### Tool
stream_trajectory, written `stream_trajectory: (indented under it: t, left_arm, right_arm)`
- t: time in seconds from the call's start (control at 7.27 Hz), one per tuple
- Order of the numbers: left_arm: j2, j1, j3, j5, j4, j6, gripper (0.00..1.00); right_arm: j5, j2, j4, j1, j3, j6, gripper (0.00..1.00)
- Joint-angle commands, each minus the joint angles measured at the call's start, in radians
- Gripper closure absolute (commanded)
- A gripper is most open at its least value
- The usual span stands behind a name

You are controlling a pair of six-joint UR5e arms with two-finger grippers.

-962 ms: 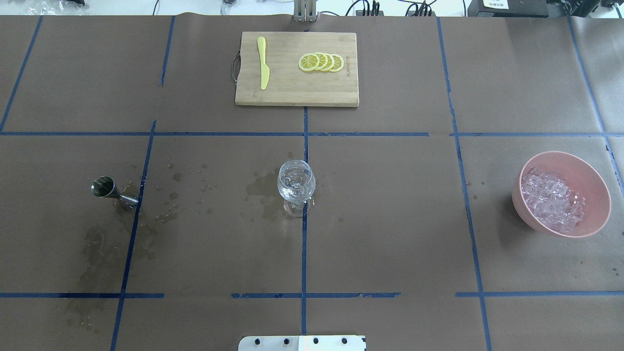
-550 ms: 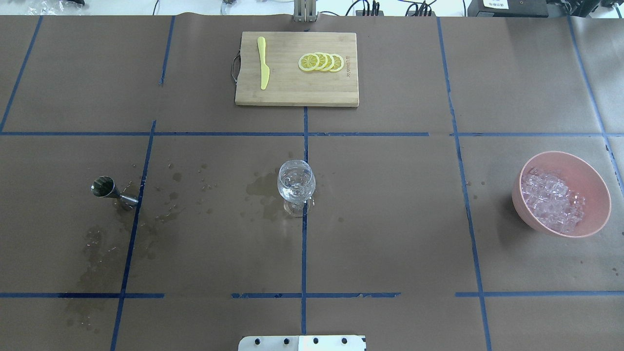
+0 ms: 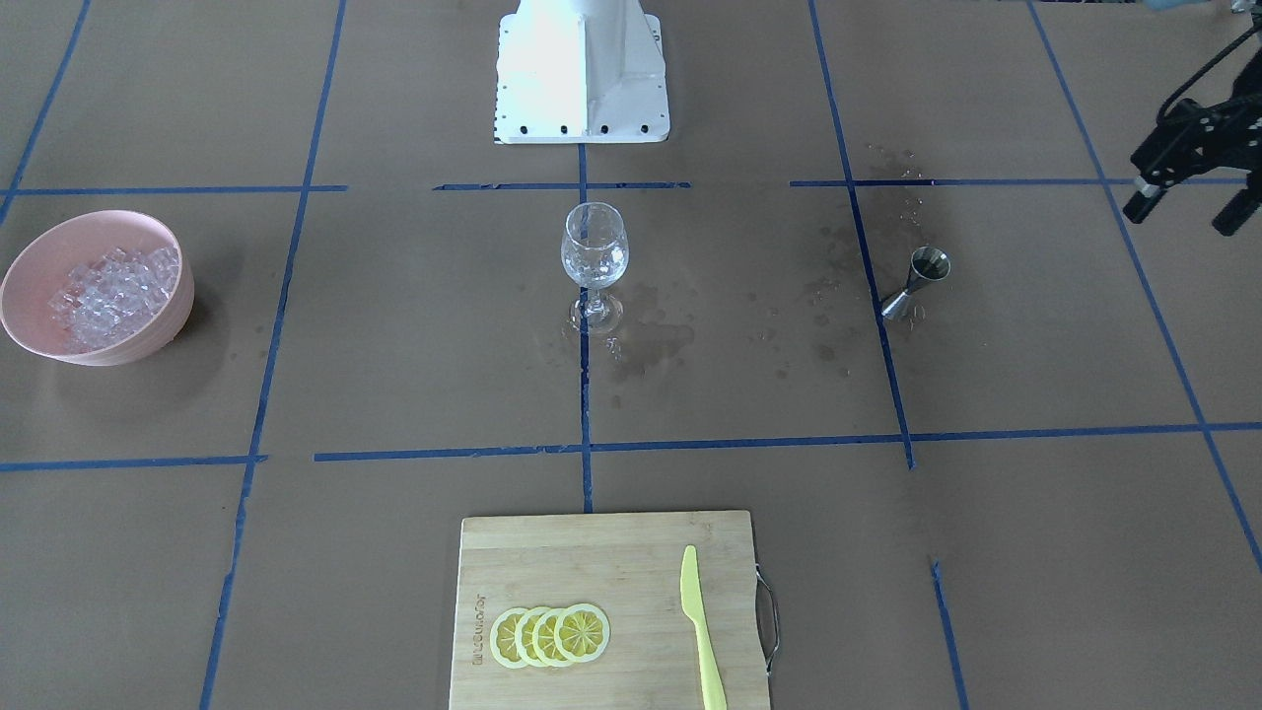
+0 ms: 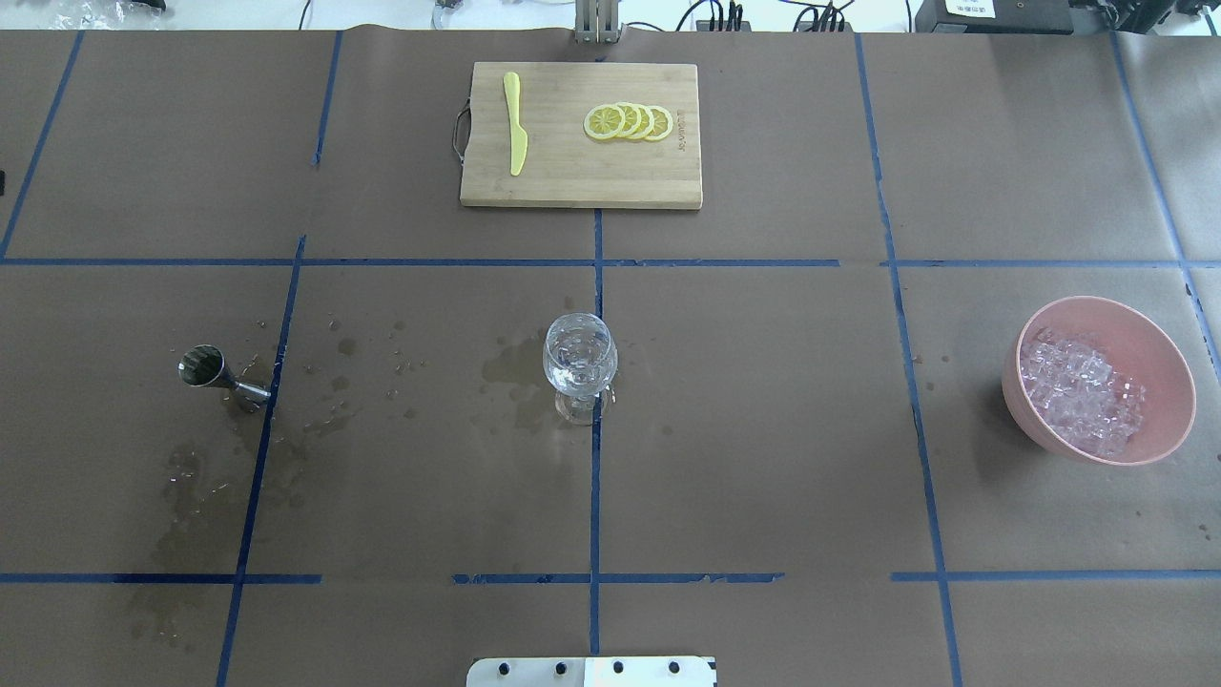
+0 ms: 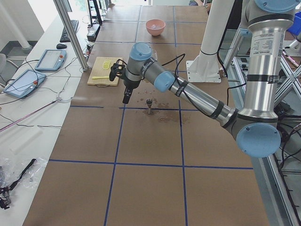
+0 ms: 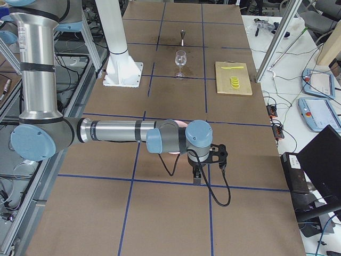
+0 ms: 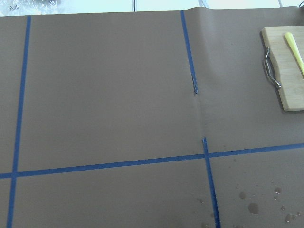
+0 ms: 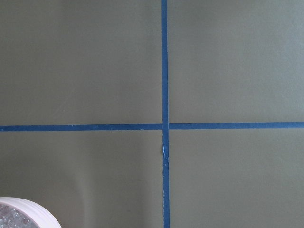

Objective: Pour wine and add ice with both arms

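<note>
A clear wine glass point(image 4: 579, 355) stands upright at the table's middle, also in the front view point(image 3: 595, 248). A steel jigger point(image 4: 205, 367) stands to its left. Ice point(image 4: 1078, 391) fills a pink bowl point(image 4: 1178, 401) at the right. My left gripper point(image 3: 1188, 212) hangs high beyond the jigger at the table's left side, its fingers apart and empty; it also shows in the left side view point(image 5: 125, 99). My right gripper point(image 6: 197, 178) hovers past the bowl, seen only in the right side view; it is empty, but I cannot tell whether it is open.
A wooden cutting board point(image 4: 572, 181) at the far middle carries lemon slices point(image 4: 630, 122) and a yellow knife point(image 4: 515, 122). Wet stains point(image 4: 515, 372) mark the brown paper between jigger and glass. The white robot base point(image 3: 582, 69) is at the near edge.
A dark sliver of my left gripper has come into the overhead view at its left edge. Glass, jigger and bowl have not moved.
</note>
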Motion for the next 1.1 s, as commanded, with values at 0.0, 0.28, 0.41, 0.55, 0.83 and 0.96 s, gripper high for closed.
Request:
stream_trajectory:
  t: [0.0,0.28,0.41,0.55,0.83,0.96]
  left_arm:
    - [0.155,0.177,-0.08,0.176,-0.232,-0.244,0.0]
    - [0.264,0.369,-0.114,0.381,-0.381,-0.416,0.0]
    - [0.292,0.467,-0.138,0.491,-0.407,-0.499,0.0]
    - [0.304,0.589,-0.146,0.629,-0.406,-0.574,0.0]
    - [0.325,0.864,-0.142,0.96,-0.389,-0.72,0.0]
    - [0.326,0.978,-0.142,1.097,-0.301,-0.796,0.0]
  right_arm:
    - [0.006,-0.005,0.008,-0.003,0.007,0.001,0.0]
    - [0.021,-0.001,0.008,-0.005,0.018,0.089,0.0]
    - [0.048,-0.001,0.004,-0.005,0.042,0.12,0.0]
    - [0.059,-0.001,0.002,-0.005,0.047,0.121,0.0]
    - [0.05,0.007,0.007,-0.022,0.055,0.139,0.0]
    - [0.05,0.007,0.007,-0.036,0.064,0.154,0.0]
